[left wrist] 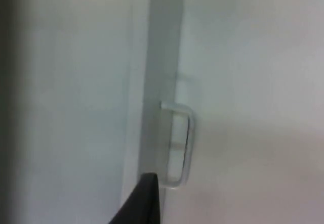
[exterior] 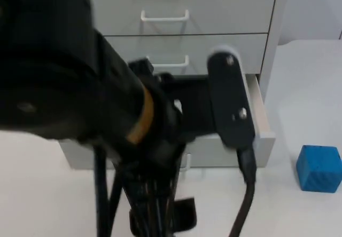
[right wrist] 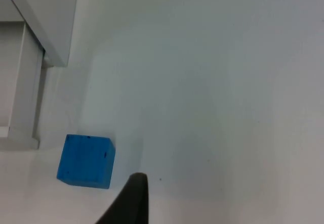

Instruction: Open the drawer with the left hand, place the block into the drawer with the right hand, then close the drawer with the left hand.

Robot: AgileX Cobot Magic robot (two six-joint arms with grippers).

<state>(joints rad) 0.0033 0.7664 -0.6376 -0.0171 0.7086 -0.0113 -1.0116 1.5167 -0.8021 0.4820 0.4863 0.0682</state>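
Looking at the top view, I had the bottom drawer (exterior: 262, 120) pulled partway out of the white cabinet (exterior: 214, 7), pale interior exposed mid-frame, much of it masked by the left arm. Blue block (exterior: 319, 168) sat on the tabletop (exterior: 299, 210) at the lower right of the frame, just beside the drawer's front corner but not touching it. Key relation as I judged it: the block lay right of the drawer opening, so the right arm was clearly the nearer one. In the right wrist view the block (right wrist: 85, 161) was close to the right hand's fingertip (right wrist: 129, 201); I couldn't tell whether that hand was open or closed. Left hand's fingertip (left wrist: 142, 204) hung by the drawer handle (left wrist: 179, 144); its state I couldn't tell either.
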